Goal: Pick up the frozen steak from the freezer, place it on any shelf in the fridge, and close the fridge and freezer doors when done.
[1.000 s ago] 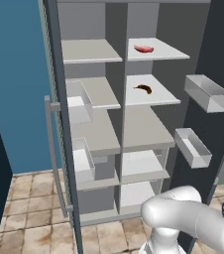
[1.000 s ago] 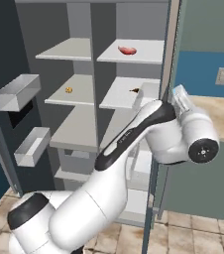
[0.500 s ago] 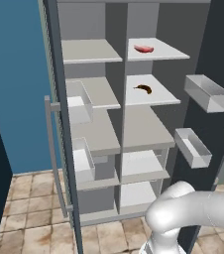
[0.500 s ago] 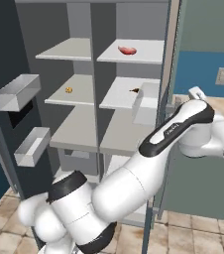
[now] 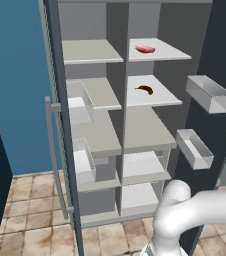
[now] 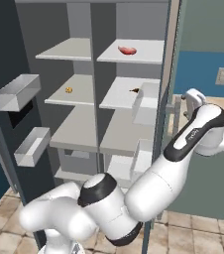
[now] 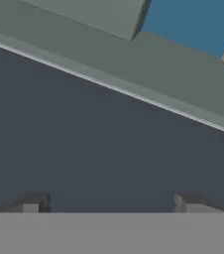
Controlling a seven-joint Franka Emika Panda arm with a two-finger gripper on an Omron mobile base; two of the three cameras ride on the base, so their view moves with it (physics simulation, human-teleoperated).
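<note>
The frozen steak (image 5: 145, 49) (image 6: 127, 50), a pinkish-red oval, lies on the top shelf (image 5: 170, 52) of the right-hand, wider compartment, the fridge (image 6: 129, 94). The freezer (image 6: 69, 99) is the left compartment. Both doors stand open: the left door (image 6: 5, 134) and the right door (image 6: 164, 99), which shows edge-on. My arm (image 6: 198, 129) reaches round the right door's edge to its outer side, beside the bar handle (image 6: 176, 111). My gripper (image 7: 111, 206) is open and empty, close to the dark door face (image 7: 84, 139).
A dark brown curved item (image 5: 144, 89) lies on the shelf below the steak. A small orange thing (image 6: 69, 90) sits on a freezer shelf. Clear bins (image 5: 209, 93) (image 6: 17, 92) jut from the inside of both doors. Tiled floor (image 5: 30, 210) lies in front.
The arm has swung to the right, from in front of the shelves round the right door's edge to its outer side. The steak and both doors have not moved.
</note>
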